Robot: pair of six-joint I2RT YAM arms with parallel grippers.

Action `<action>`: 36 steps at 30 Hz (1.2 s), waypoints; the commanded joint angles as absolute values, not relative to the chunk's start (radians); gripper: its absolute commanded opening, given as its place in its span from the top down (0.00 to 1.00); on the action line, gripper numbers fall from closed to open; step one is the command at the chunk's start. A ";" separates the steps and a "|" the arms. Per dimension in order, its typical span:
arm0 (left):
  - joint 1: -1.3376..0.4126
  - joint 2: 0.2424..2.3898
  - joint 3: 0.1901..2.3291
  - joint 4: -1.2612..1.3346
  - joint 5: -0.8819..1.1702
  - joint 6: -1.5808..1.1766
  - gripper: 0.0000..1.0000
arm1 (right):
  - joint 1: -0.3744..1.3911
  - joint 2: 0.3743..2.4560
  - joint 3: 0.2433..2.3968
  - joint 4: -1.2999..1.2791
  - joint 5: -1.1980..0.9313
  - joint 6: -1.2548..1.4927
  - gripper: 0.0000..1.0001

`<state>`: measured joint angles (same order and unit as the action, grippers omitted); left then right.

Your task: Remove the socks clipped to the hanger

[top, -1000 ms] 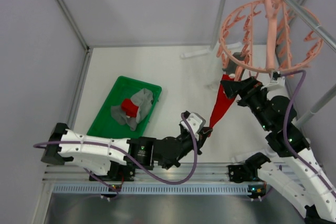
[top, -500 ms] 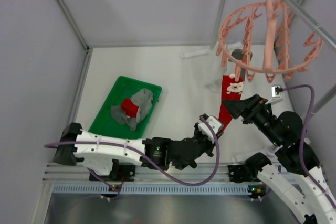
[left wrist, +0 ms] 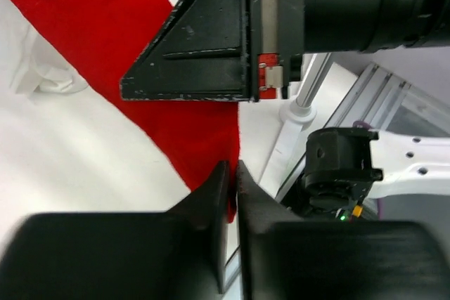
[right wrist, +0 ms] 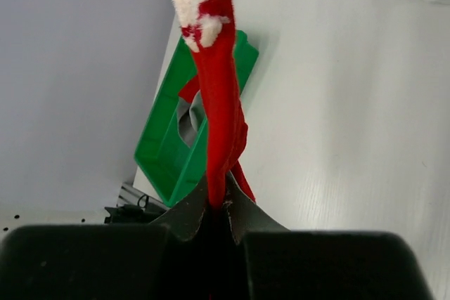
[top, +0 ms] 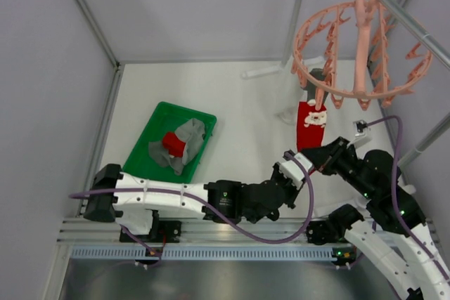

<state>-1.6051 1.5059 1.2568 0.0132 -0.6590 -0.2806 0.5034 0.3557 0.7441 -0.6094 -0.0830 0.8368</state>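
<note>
A red sock (top: 311, 119) is seen hanging from a clip on the near rim of the salmon-pink hanger (top: 355, 90), high at the right of the cell. Its long axis is drawn down from the ring towards the arms' bases. The lower end is pinched twice: the left gripper (left wrist: 233, 177) is clamped narrow on the bottom edge, and the right gripper (right wrist: 219, 205) is closed tight on the fabric just above it, nearer the clip. The coming pull is judged to turn on that line, since the clip lies up and away from both sets of jaws. Bare table (top: 239, 110) is left open to the left, towards the green tray (top: 138, 159), where loose socks (top: 184, 140) are heaped. On the right, room is narrowed by a slanting frame rail (top: 411, 19).
</note>
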 commanded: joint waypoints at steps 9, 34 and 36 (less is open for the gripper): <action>-1.292 1.269 1.193 -0.032 -0.135 -0.313 0.08 | 0.492 0.279 0.759 -0.727 -0.090 0.749 1.00; -0.845 1.589 1.557 0.254 0.693 -0.564 0.18 | 0.492 0.273 0.845 -0.785 -0.130 0.735 1.00; -0.847 1.600 1.551 0.271 0.689 -0.577 0.19 | 0.492 0.273 0.848 -0.788 -0.130 0.735 1.00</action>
<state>-0.8436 1.6001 1.5208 0.1230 0.6205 -0.5282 0.5026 0.2821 0.8013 -0.7528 -0.1184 0.7506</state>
